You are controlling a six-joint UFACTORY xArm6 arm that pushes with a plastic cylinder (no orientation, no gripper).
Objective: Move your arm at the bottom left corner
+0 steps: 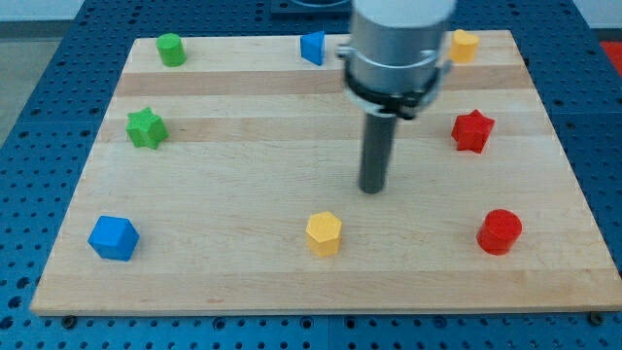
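We have no hand on this arm, so there is no open or closed state to report; we end in a rod. Our tip [373, 189] rests on the wooden surface [243, 282] near the middle, slightly toward the view's right. It touches no block. The yellow hexagonal block [324, 233] lies just below and to the left of it.

The target, the bottom left corner of the surface, lies well apart from our tip. The blue block [114, 237] sits close to that corner.

We judge the task barely started: the whole traverse toward the view's bottom left remains. The path should pass above the yellow hexagonal block and stop short of the blue block.
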